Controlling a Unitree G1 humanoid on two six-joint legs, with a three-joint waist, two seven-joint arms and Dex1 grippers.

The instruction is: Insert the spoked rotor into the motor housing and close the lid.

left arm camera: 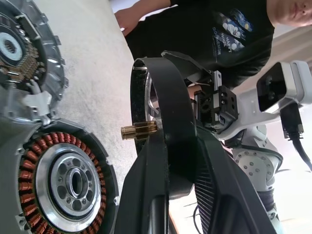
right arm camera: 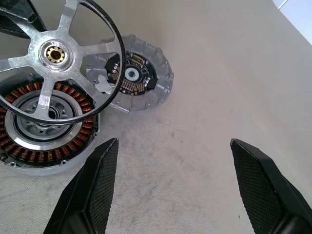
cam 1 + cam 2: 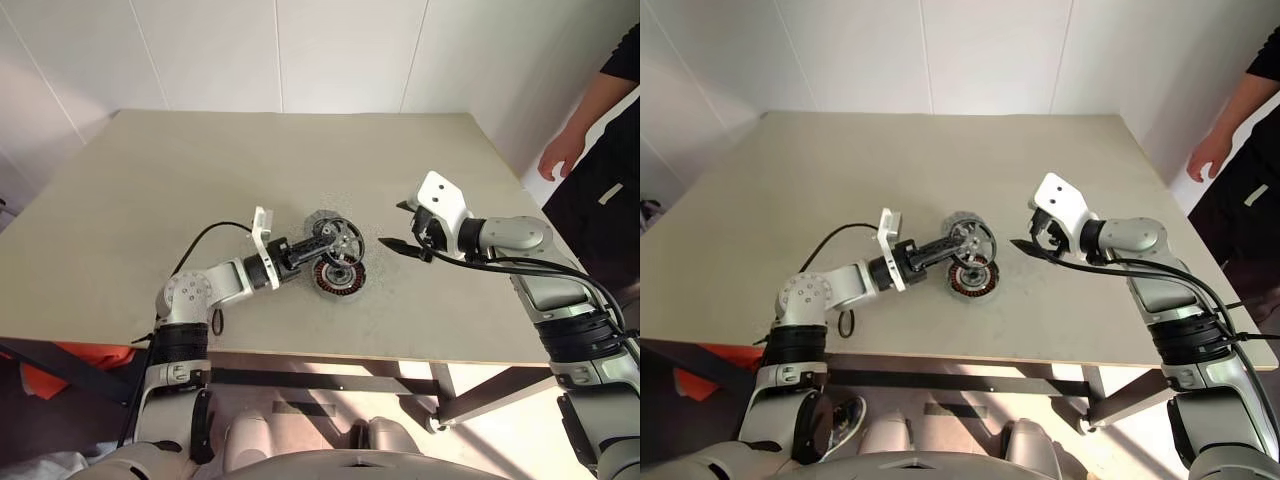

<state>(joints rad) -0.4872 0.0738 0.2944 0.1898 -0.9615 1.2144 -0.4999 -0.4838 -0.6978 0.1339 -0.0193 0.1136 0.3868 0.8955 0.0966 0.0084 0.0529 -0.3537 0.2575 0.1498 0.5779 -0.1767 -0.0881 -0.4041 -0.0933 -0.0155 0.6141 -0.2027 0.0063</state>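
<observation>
The left gripper (image 3: 322,243) was clamped on the rotor's (image 2: 61,61) rim, holding it tilted, spoked face mostly up, just above the housing (image 3: 338,279), mid-table (image 3: 150,180); the right gripper's (image 2: 170,185) fingers stood wide apart, empty.

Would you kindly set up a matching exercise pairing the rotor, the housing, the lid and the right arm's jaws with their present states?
Things:
1. spoked rotor
2. motor housing
3. lid
4. right gripper

States:
A. lying on the table with copper windings showing
B. jaws wide apart, holding nothing
C. gripped by the left gripper above the housing
D. lying on the table beside the housing

Pairs: 1-C, 2-A, 3-D, 4-B
</observation>
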